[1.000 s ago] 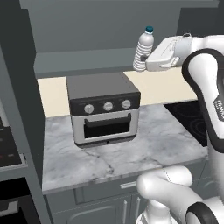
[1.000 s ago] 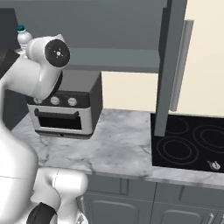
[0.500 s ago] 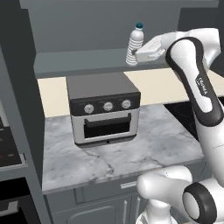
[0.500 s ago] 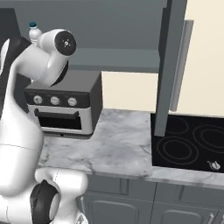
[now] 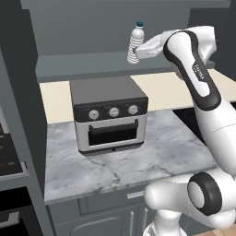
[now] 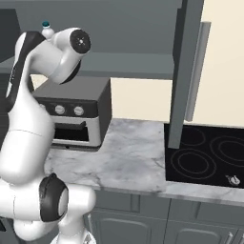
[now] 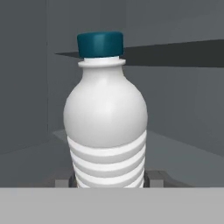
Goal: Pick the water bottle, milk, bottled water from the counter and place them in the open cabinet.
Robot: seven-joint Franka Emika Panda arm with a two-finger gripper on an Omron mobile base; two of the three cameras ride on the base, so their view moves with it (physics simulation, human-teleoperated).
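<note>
Open cabinet (image 5: pixel 87 69): dark grey recess above the toaster oven (image 5: pixel 109 115), shelf inside looks bare as far as can be seen. Bottled water (image 5: pixel 134 42) held upright at the cabinet's mouth, right part, base just above the shelf edge; can't tell if it touches the shelf. Whitish ribbed body, blue-green cap on top; cap also peeks over the arm in right base view (image 6: pixel 46 26).

Gripper (image 7: pixel 112 178) clamped on the bottle's lower ribs, one finger each side.

Counter (image 5: pixel 138 161): grey-white marble, toaster oven w/ three knobs at far left. Black cooktop (image 6: pixel 205 155) to the right. Cream wall behind.
</note>
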